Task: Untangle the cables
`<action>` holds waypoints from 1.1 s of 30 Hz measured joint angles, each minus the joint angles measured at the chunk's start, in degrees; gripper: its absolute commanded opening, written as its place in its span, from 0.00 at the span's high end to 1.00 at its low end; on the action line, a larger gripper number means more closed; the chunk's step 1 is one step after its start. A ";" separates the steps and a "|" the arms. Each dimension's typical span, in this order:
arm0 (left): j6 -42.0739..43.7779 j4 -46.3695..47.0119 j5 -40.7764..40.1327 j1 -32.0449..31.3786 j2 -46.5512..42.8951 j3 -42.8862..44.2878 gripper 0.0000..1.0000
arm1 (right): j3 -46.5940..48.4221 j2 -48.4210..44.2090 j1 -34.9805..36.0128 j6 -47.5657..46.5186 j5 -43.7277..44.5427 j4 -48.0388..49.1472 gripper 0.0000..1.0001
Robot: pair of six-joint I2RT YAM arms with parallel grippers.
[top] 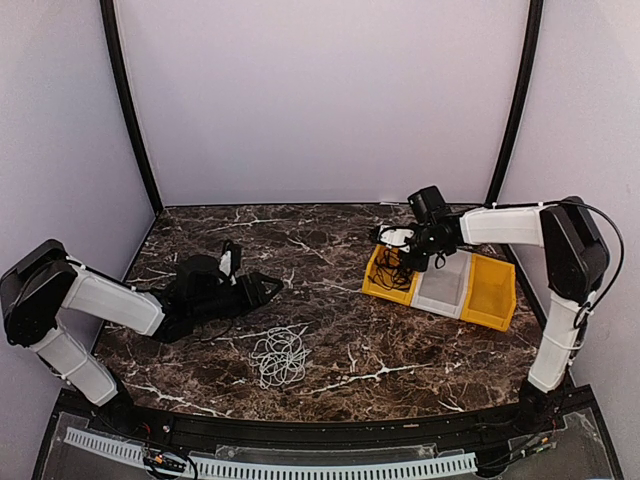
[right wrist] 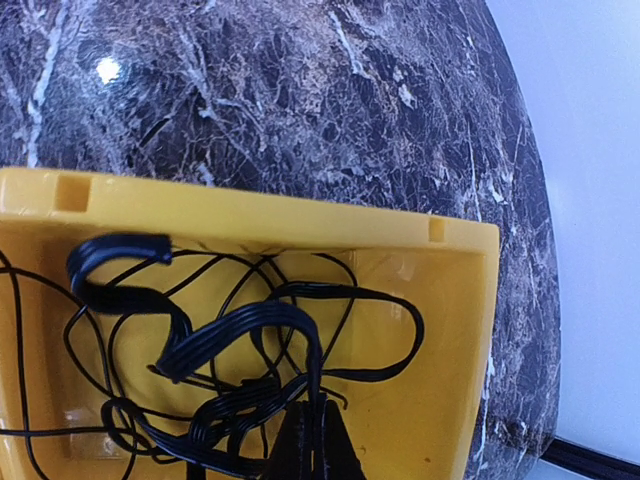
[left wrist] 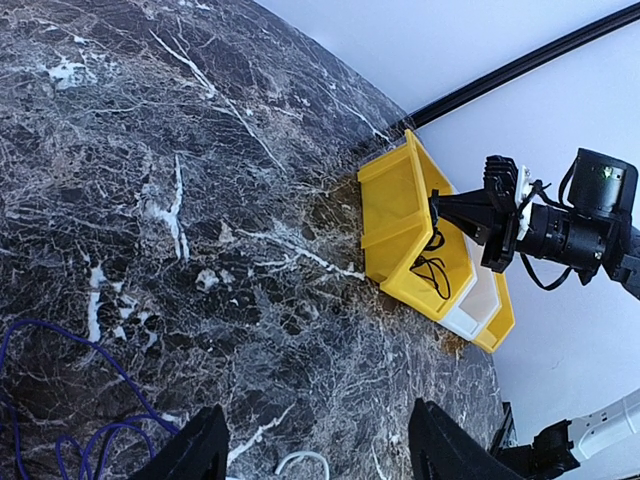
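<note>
Partway done. One black cable (right wrist: 250,340) is in the near yellow bin (right wrist: 250,215), piled in loose loops on its floor. The right fingers (right wrist: 310,435) are pressed together low over that bin, with black strands running up into them, so they look pinched on that cable and it is not let go yet. Left to do, by my reading: the white-grey cable (top: 280,356) lies as a squiggly coil out on the worktop (top: 340,250), between the arms and well apart from the bins, and the white bin (top: 445,285) and second yellow bin (top: 492,292) look empty. The left fingers (top: 265,290) are spread wide with nothing between them, low over the worktop just beyond that coil. The overhead view gives the full layout and the three bins in a row. Only the left wrist view shows a blue cable (left wrist: 85,395) on the worktop at its lower left corner, plus black cable hanging from the right fingers into the bin. Only the right wrist view shows how the cable lies inside the bin.
</note>
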 measured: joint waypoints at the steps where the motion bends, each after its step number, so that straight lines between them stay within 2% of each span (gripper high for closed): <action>1: -0.07 0.02 0.11 0.00 0.00 0.00 0.36 | 1.07 0.72 0.11 -0.07 0.26 -0.26 0.97; 5: -0.28 0.20 0.59 0.00 0.35 0.00 0.36 | 6.01 4.83 0.46 0.37 0.72 -1.95 0.90; 8: -0.26 0.17 1.07 0.00 0.61 0.00 0.36 | 7.45 6.23 0.68 1.05 0.63 -4.24 0.75; 9: -0.24 0.17 1.16 0.00 0.61 0.00 0.36 | 7.45 6.08 0.72 1.09 0.61 -5.44 0.71; 16: 2.49 -2.86 0.13 0.00 0.15 0.87 0.35 | 5.73 -1.53 0.72 1.40 1.62 -11.23 0.57; 21: 7.58 -8.66 -3.52 0.00 -3.69 2.23 0.33 | 2.82 -10.86 0.74 1.60 1.57 -13.27 0.55; 26: 12.85 -14.53 -8.50 0.00 -8.20 3.37 0.31 | 2.49 -14.36 1.99 3.19 -2.62 -15.39 0.55; 33: 16.81 -22.97 -14.73 0.02 -12.70 3.41 0.29 | 0.85 -14.01 12.85 4.50 -7.80 -15.54 0.59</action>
